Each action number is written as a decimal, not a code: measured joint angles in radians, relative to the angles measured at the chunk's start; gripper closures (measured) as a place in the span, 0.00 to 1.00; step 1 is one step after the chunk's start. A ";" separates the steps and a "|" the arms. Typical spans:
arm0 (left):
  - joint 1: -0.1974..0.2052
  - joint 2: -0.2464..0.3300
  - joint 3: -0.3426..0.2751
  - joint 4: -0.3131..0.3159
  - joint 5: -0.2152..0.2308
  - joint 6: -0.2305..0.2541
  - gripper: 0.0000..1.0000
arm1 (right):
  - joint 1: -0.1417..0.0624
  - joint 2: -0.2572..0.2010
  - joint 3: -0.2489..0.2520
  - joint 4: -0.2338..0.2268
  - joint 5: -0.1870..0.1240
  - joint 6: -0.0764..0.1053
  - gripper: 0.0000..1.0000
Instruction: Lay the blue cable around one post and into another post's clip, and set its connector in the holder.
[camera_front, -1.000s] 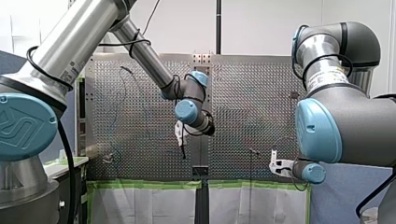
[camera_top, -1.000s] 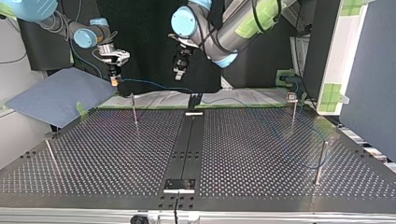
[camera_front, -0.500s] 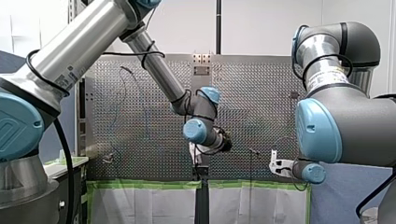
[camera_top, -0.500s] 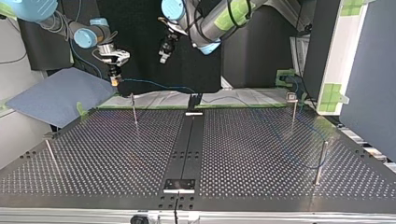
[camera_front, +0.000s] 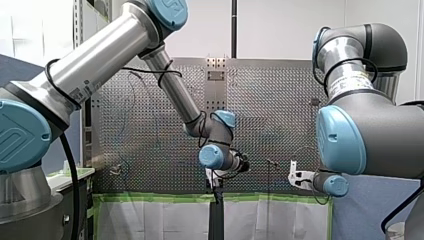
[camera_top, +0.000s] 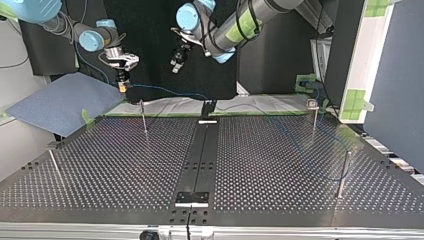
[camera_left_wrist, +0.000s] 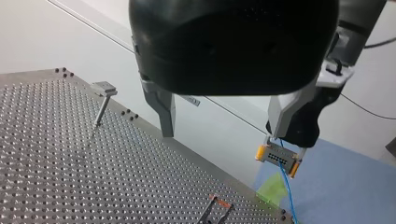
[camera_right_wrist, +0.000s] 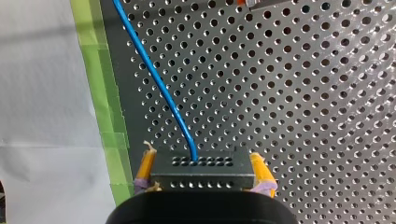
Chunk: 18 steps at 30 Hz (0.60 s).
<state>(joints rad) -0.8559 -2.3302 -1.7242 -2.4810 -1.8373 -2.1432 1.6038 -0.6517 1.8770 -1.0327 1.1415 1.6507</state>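
Observation:
My right gripper (camera_top: 122, 84) hangs just past the table's far edge, its yellow pads (camera_right_wrist: 147, 164) shut on the grey connector (camera_right_wrist: 205, 173). The blue cable (camera_top: 167, 91) leaves the connector and runs along the far edge. It then crosses the plate toward a plain post (camera_top: 343, 172) at the top view's right. A post with a clip (camera_top: 313, 105) stands at the far right corner. My left gripper (camera_left_wrist: 223, 133) is open and empty, held high beside the right one. The connector (camera_left_wrist: 278, 157) shows just past its one finger (camera_left_wrist: 284, 112).
A thin post (camera_top: 143, 117) stands close to the connector, and another (camera_top: 54, 162) at the top view's left edge. A black bracket (camera_top: 208, 107) sits at the far middle of the centre strip. A blue mat (camera_top: 60, 100) lies off the table's far left, and green tape (camera_right_wrist: 100, 93) lines the edge.
My left arm has swung its open gripper down and right in the front view, toward my right gripper. The right arm and the connector have stayed still.

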 joint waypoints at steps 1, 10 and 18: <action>0.001 -0.008 0.001 0.008 0.001 0.000 0.02 | 0.000 0.000 0.000 0.000 0.000 0.000 1.00; 0.042 -0.075 0.045 0.075 0.039 0.020 0.02 | -0.001 0.000 0.000 -0.003 0.000 0.000 1.00; 0.064 -0.146 0.115 0.115 0.052 0.034 0.02 | -0.003 0.000 0.000 -0.004 0.002 0.000 1.00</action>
<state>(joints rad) -0.7915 -2.4761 -1.6090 -2.3663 -1.7852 -2.1093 1.6007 -0.6519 1.8770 -1.0370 1.1435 1.6508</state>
